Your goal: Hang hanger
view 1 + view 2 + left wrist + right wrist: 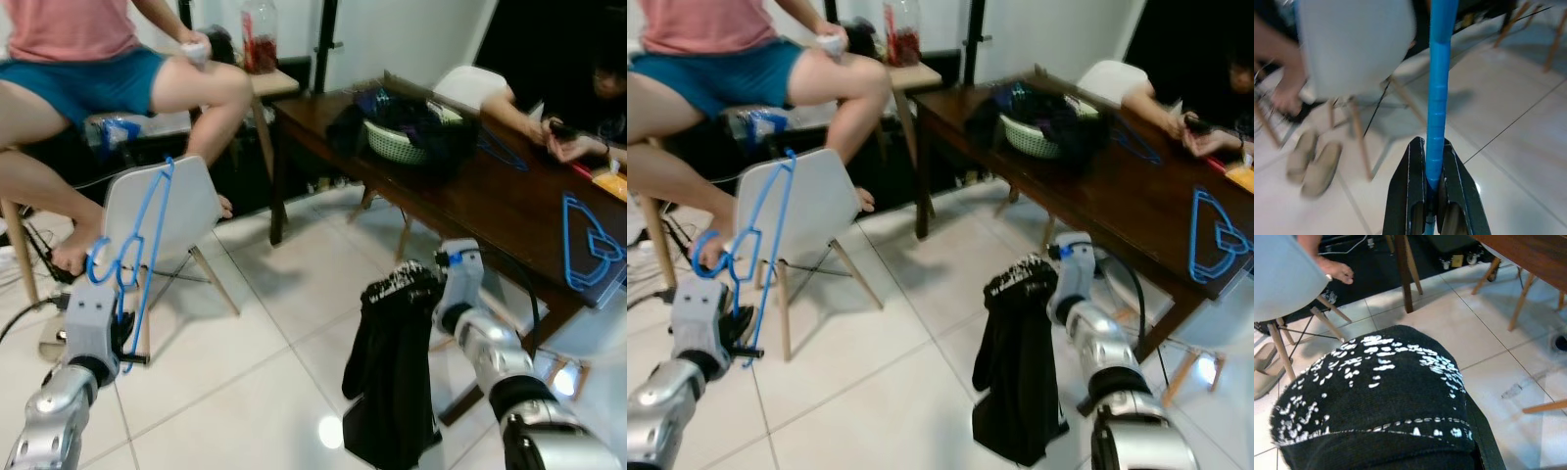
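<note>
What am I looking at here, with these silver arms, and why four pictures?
You see a humanoid robot's own view. The two wide pictures come from the cameras in its head, looking down at its two silver arms. The other two come from a camera on each wrist, looking along that hand's black fingers.

The left hand is shut on a blue hanger; the left wrist picture shows the fingers pinching its blue bar. The right hand carries a black garment with white flecks, draped over it, so I cannot tell how its fingers stand.

Around it: a white chair, and a dark wooden table with a basket of clothes and more blue hangers on it. One person sits at the left, and another person sits at the table.
</note>
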Motion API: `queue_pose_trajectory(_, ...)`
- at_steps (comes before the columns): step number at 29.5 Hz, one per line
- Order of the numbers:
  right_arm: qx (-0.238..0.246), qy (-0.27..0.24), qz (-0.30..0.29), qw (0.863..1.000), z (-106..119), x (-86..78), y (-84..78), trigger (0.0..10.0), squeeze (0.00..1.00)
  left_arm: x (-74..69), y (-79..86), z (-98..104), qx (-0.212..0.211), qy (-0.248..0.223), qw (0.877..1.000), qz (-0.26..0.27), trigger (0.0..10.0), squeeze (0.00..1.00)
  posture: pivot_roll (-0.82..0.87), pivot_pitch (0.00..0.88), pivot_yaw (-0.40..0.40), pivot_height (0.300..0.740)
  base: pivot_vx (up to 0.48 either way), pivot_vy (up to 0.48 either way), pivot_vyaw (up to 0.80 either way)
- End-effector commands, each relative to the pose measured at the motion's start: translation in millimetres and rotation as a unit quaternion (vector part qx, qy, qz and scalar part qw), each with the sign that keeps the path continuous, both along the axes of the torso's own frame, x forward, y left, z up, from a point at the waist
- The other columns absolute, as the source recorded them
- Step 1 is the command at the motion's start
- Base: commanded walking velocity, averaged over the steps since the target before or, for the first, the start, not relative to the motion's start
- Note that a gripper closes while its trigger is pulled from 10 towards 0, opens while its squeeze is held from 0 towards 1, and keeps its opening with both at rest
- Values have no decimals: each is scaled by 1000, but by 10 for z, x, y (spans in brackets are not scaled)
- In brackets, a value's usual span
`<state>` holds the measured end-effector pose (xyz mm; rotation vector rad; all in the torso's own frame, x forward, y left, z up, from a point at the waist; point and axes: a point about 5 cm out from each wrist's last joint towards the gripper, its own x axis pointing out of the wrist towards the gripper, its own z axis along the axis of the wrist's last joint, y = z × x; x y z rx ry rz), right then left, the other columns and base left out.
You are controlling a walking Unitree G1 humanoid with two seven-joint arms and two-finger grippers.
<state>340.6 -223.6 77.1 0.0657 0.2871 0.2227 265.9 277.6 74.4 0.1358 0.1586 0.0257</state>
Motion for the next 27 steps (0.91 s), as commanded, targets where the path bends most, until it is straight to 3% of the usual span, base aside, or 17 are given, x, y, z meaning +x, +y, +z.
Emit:
queue_pose_trajectory(1,3,-36,-3,999,129,51,-23,10000,0,19,-71,5,-2,-10,1000,-15,10000,0,62,0,-55,740,0,0,-800)
queue_pose_trajectory(5,3,-26,6,1000,109,63,0,10000,0,68,-71,46,-26,-32,999,-7,10000,0,59,0,-80,740,0,0,-800)
queue_pose_trajectory(7,-5,-15,24,1000,89,62,30,10000,0,99,-125,81,-38,-47,998,-13,10000,0,71,0,-145,740,0,0,-800)
queue_pose_trajectory(11,-11,-8,36,999,79,56,36,10000,0,111,-185,88,-29,-50,998,-21,10000,0,70,0,-153,740,0,0,-800)
queue_pose_trajectory(27,-6,-21,29,999,114,46,-19,10000,0,25,-192,58,-32,-43,998,-27,10000,0,80,0,-90,740,0,0,-800)
